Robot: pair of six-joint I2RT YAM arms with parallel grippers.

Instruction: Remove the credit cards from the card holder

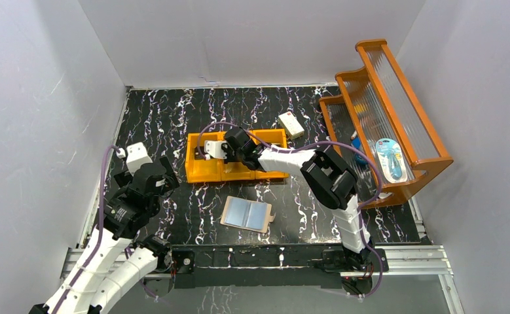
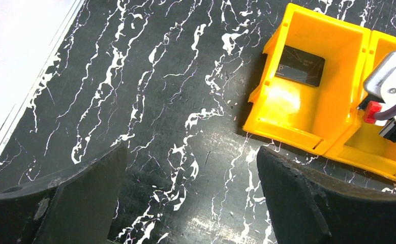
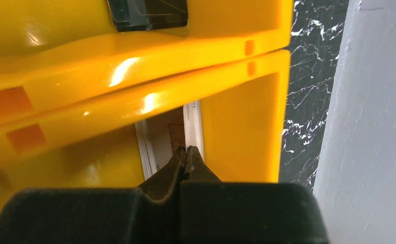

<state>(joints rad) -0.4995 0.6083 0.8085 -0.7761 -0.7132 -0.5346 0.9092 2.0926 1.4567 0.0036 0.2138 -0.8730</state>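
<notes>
So the card holder (image 1: 247, 214) lies flat and open on the bench (image 1: 167, 111), just on the near side of the yellow bin (image 1: 203, 174). Its blue pockets face up, which makes sense since that's the only way to get at the slots. From up top I can't tell whether anything is left inside it. The right gripper (image 3: 186, 155) reaches down into the bin's middle compartment with its jaws pressed together, tips right at a white card (image 3: 162, 140). I honestly can't tell if it's pinching the edge or if the card is lying loose in there. My guess is this is the drop-off step, with the bin as the place the cards get put. A black card (image 2: 301, 66) sits flat in the bin's left end compartment. The left gripper (image 2: 191, 152) hovers off the bin's left side over bare bench, jaws wide apart and holding nothing, probably parked out of the way.
</notes>
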